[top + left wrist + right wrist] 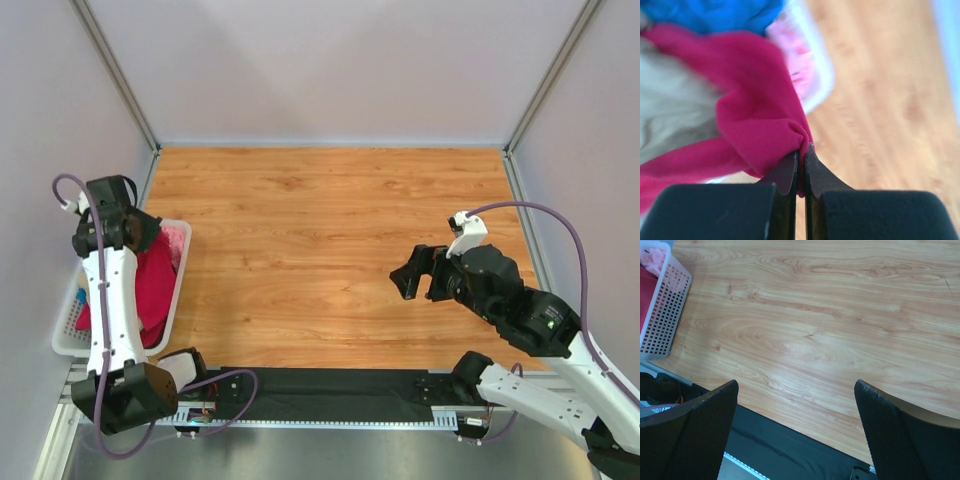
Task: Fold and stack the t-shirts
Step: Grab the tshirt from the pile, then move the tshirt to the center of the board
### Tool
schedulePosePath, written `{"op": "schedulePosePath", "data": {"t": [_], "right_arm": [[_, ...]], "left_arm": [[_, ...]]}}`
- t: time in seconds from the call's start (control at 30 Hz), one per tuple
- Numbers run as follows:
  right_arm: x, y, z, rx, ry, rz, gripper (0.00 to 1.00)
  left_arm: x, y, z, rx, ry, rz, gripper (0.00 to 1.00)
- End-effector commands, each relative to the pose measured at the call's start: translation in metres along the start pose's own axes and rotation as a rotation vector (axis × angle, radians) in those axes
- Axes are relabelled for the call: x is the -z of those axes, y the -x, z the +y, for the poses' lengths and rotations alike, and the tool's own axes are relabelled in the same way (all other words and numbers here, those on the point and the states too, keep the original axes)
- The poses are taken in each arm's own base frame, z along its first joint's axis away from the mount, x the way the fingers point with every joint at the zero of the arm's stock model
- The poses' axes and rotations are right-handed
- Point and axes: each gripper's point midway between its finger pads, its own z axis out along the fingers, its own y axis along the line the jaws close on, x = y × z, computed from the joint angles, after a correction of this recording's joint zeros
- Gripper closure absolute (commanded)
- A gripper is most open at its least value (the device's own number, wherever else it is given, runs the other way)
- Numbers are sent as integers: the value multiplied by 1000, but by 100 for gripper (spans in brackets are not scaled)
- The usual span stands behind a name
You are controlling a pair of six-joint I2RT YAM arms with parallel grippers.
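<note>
From above, the red t-shirt (pixel 152 285) lies bunched in the white basket (pixel 60 345) at the left edge of the table (pixel 320 220), its length running near to far. The left gripper (pixel 135 232) hangs over it. Beyond the basket, broad bare wood lies open.

At the left wrist, the fingers pinch tight on a red fold that points at the camera, with the blue tee (pixel 715 15) and tan tee (pixel 670 115) alongside.

At the right wrist, the right gripper (pixel 795 430) gapes wide, holding nothing.
</note>
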Motion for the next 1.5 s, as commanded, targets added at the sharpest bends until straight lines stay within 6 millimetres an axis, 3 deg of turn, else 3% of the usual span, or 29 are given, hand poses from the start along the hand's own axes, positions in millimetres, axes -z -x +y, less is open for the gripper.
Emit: {"op": "schedulePosePath", "data": {"t": [0.0, 0.03, 0.1, 0.13, 0.23, 0.33, 0.4, 0.47, 0.5, 0.57, 0.6, 0.67, 0.7, 0.73, 0.77, 0.8, 0.83, 0.87, 0.9, 0.93, 1.0, 1.03, 1.07, 1.1, 1.13, 1.2, 1.27, 1.33, 1.47], "right_arm": [[9, 15, 3, 11, 9, -43, 0], [8, 15, 2, 12, 6, -45, 0], [10, 17, 2, 9, 8, -60, 0], [10, 19, 1, 9, 2, -67, 0], [14, 24, 0, 0, -1, -94, 0], [18, 27, -1, -11, 0, -107, 0], [21, 27, -2, -22, -5, -108, 0], [26, 30, -1, -52, 1, -115, 0], [27, 29, -1, -62, 2, -113, 0], [31, 28, 0, -98, 14, -117, 0], [31, 26, -1, -108, 13, -114, 0], [28, 20, -4, -127, 6, -111, 0], [27, 20, -4, -148, 5, -115, 0], [26, 19, -5, -159, -2, -115, 0], [22, 16, -6, -165, -8, -107, 0], [21, 15, -5, -178, -9, -104, 0], [19, 14, -4, -179, -8, -98, 0], [16, 13, -4, -178, -9, -92, 0], [10, 9, -3, -175, -14, -75, 0], [7, 7, -2, -176, -15, -66, 0], [-2, 2, -1, -166, -24, -36, 0], [-5, -1, 2, -160, -15, -19, 0], [-8, -2, 4, -155, -14, -9, 0], [-11, -4, 5, -144, -8, 2, 0], [-15, -8, 7, -127, -8, 24, 0], [-20, -10, 7, -113, -11, 34, 0], [-25, -12, 8, -87, -15, 56, 1], [-29, -16, 11, -66, -6, 78, 2], [-49, -22, 9, -17, -6, 67, 4]], "left_arm": [[74, 43, -66, -72, -305, -160, 100], [104, 55, -89, -82, -410, -196, 100], [138, 63, -114, -95, -528, -218, 100], [173, 73, -135, -111, -639, -258, 100], [241, 82, -170, -138, -874, -316, 100], [292, 74, -194, -173, -1093, -307, 100], [305, 64, -201, -207, -1154, -286, 100], [303, 54, -200, -253, -1156, -280, 100], [287, 46, -199, -264, -1132, -250, 100], [282, 26, -194, -296, -1156, -201, 100], [252, 3, -191, -317, -1137, -117, 100], [260, -40, -191, -400, -1269, -11, 100], [234, -69, -186, -425, -1251, 82, 100], [232, -86, -185, -455, -1278, 124, 100], [234, -118, -182, -508, -1311, 208, 100], [215, -147, -175, -537, -1291, 289, 100], [212, -167, -178, -569, -1322, 330, 100], [219, -201, -174, -632, -1356, 415, 100], [212, -223, -170, -669, -1346, 469, 100], [209, -258, -168, -737, -1335, 553, 100], [203, -286, -167, -823, -1318, 603, 99], [190, -305, -167, -858, -1273, 653, 94], [191, -314, -166, -881, -1269, 678, 89], [192, -315, -170, -897, -1267, 683, 82], [186, -319, -172, -907, -1242, 689, 60], [180, -311, -170, -959, -1158, 661, 33], [155, -290, -167, -988, -985, 536, 32], [136, -261, -150, -1010, -813, 431, 34], [115, -234, -115, -958, -707, 398, 35]]}}
